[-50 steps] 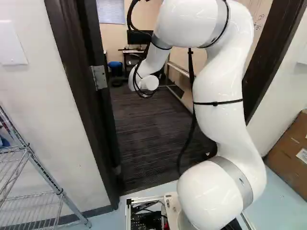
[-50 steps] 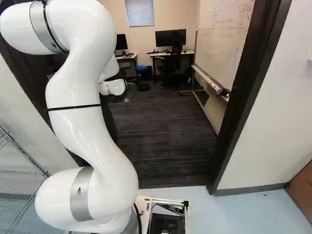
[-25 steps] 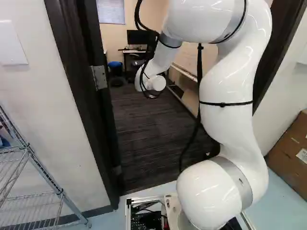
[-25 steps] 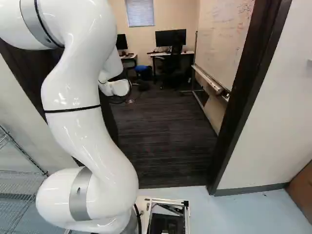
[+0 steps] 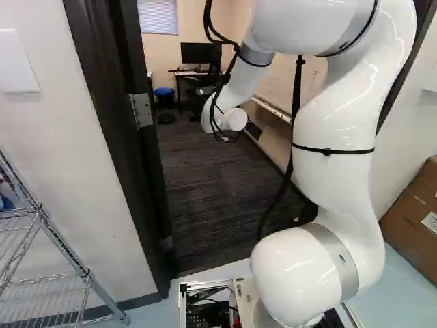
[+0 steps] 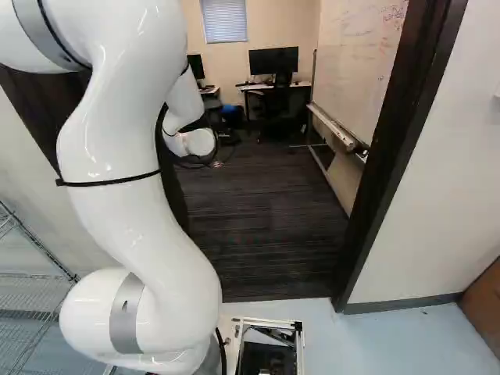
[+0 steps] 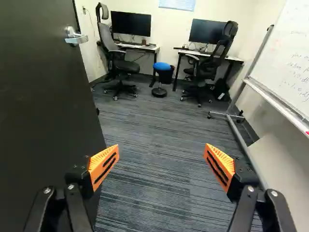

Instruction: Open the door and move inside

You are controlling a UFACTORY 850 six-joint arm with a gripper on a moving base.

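Gripper (image 7: 161,149): black, its two orange-padded fingers (image 7: 104,164) sat wide apart above grey striped carpet (image 7: 154,188).
Door (image 7: 43,96): flat and black, with a silver metal handle (image 7: 76,37), it stood open beside the gripper.
Arm (image 5: 333,123): white and shiny, it reached into the dark-framed doorway (image 6: 394,148).

Carpet (image 7: 154,130): dark, striped, ahead of me
Desks (image 7: 145,48): two, with monitors (image 7: 131,23)
Stool (image 7: 162,66): blue-topped, between office chairs (image 7: 126,66)
Window blind (image 7: 176,4): on the far wall (image 7: 169,29)

You cannot read any text reliably in these views. Note the handwriting (image 7: 300,67) on the whiteboard (image 7: 273,65) and the label (image 5: 430,221) on the cardboard box (image 5: 407,213); both are illegible.
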